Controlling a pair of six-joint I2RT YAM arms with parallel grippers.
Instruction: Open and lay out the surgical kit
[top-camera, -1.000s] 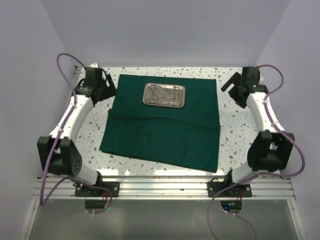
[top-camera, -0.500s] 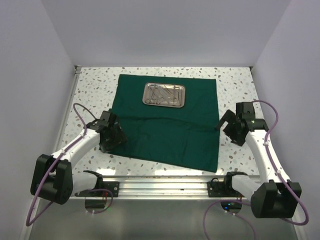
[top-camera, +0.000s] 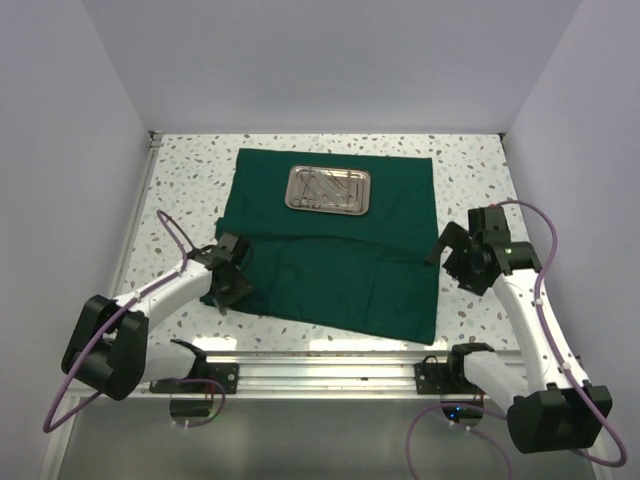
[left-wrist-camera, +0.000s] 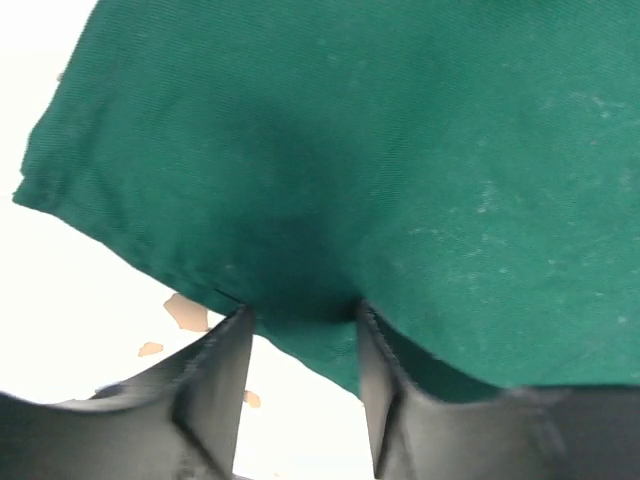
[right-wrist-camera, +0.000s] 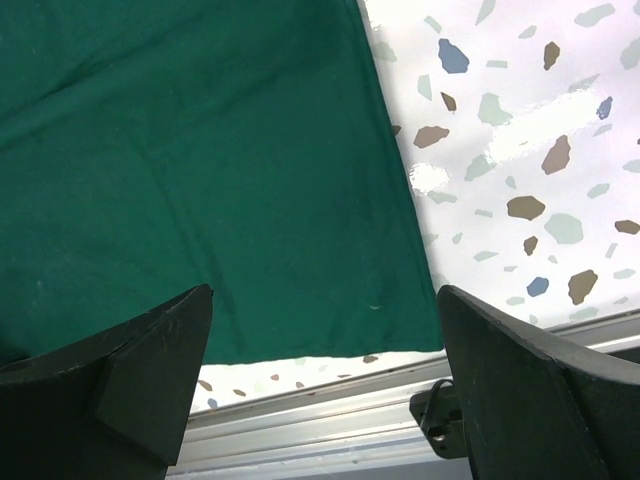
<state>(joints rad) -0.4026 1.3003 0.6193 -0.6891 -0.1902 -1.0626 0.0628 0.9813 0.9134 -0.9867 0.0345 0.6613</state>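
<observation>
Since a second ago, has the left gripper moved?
Yes. The left gripper came back from level with the steel tray to the green cloth's near-left corner.

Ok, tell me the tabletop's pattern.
Tabletop: white with brown, grey and blue flecks; clearest in right wrist view.

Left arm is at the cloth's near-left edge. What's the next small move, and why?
Probably close the left gripper on the green cloth. Its fingers straddle the cloth's near-left hem with a gap between them, and the table shows through that gap, so nothing looks pinched yet. The right gripper hangs open over the cloth's right edge.
</observation>
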